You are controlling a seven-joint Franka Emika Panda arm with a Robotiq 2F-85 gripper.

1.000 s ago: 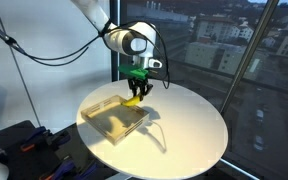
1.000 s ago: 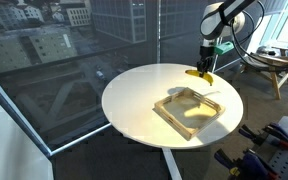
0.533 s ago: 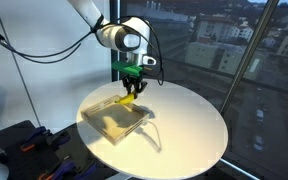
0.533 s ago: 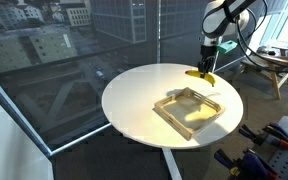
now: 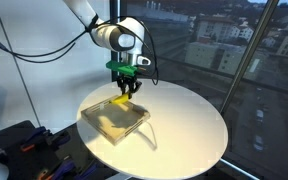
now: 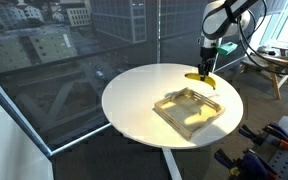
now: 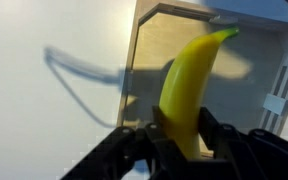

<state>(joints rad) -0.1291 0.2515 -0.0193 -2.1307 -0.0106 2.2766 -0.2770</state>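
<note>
The banana (image 7: pixel 191 90) was clamped in the gripper (image 7: pixel 182 140), its long axis roughly level, well above the rim of the tray (image 7: pixel 135 60)

Lit brightly by indoor light in both exterior views. Nearly blown out on the white bench (image 5: pixel 184 125), with soft grey shadows lying beside the tray (image 5: pixel 109 120). Small and slightly soft overall. In the wrist view, fairly sharp on the banana (image 7: pixel 189 85), dark and blurred at the fingers (image 7: pixel 224 150) close to the lens, with a thin curved shadow at left.
</note>
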